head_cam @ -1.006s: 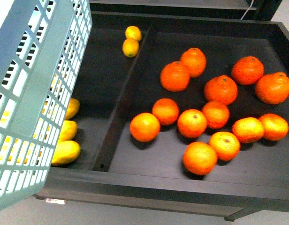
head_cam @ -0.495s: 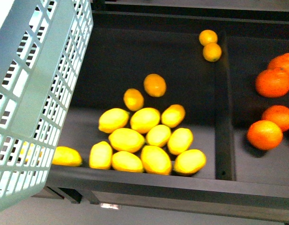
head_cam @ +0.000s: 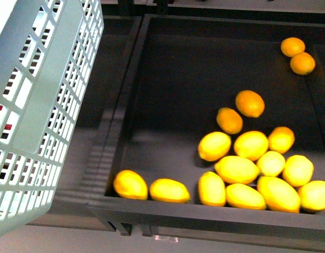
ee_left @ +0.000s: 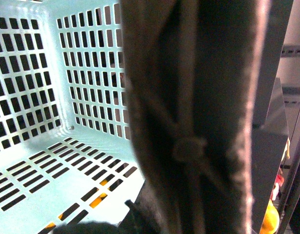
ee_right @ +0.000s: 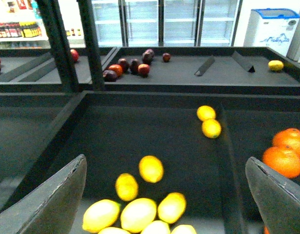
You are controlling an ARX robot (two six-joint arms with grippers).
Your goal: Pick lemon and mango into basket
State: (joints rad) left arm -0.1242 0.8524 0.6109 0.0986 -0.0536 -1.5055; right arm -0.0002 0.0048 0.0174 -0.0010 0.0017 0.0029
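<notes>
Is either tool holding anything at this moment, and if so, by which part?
The left tool appears to hold the basket by its brown handle, which fills the left wrist view. The right tool is open and empty.

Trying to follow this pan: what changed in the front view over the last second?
The view swung left: the oranges slid out rightward, and the lemons shifted right, now lower right. No fruit visibly taken or released. The basket stayed at the left edge.
</notes>
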